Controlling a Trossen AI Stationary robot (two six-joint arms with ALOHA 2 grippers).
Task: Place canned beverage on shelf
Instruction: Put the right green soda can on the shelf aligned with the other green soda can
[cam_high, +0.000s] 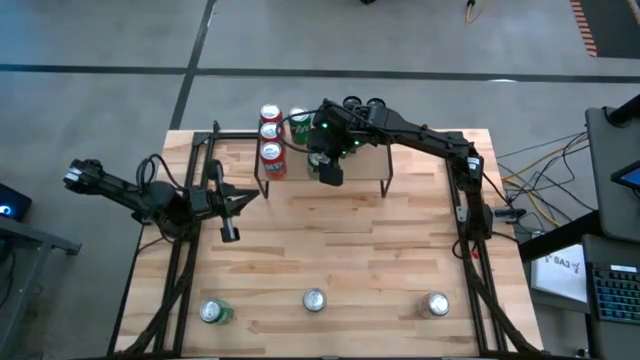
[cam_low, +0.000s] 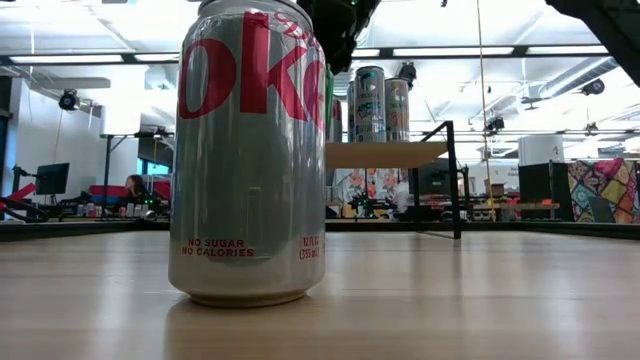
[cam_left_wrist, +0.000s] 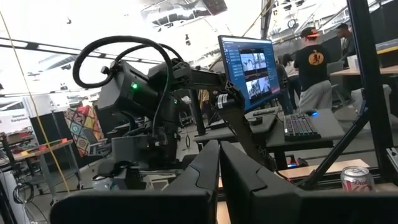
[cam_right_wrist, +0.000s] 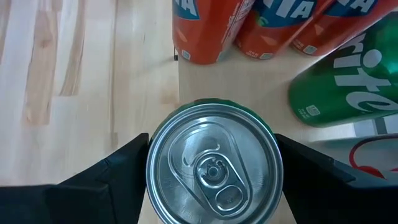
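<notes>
Right wrist view only: right hand (cam_right_wrist: 211, 171) w/ fingers wide around green can (cam_right_wrist: 214, 165), over shelf (cam_right_wrist: 261, 81).

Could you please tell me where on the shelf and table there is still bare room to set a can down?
The shelf is crowded at its left end, where three red cans and a green can stand and the right claw holds a can. Its right end is bare only at the front. The tabletop between the shelf and the three front cans is also free.
</notes>
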